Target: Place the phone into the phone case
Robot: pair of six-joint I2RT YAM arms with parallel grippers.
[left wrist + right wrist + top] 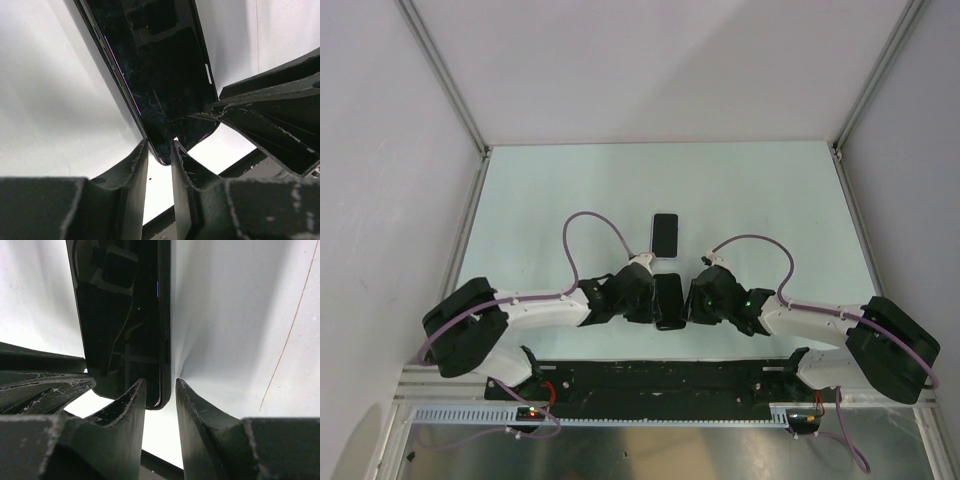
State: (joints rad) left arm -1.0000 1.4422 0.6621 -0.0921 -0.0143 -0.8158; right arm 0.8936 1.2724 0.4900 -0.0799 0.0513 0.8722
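Observation:
A glossy black phone (668,300) lies flat on the table between my two grippers. A thin black rim with a side slot (207,74) runs round it and looks like the phone case; how deep the phone sits I cannot tell. My left gripper (656,300) has its jaws a narrow gap apart, straddling the phone's (160,60) near corner (160,147). My right gripper (686,298) is also narrowly open at the other near corner (161,385): one finger over the phone's (125,315) face, the other just clear of its edge.
A second flat black slab (666,235) lies just beyond the grippers; I cannot tell whether it is a phone or a case. White walls with metal posts (445,75) close in the pale table (770,190). A black rail (660,385) runs along the near edge.

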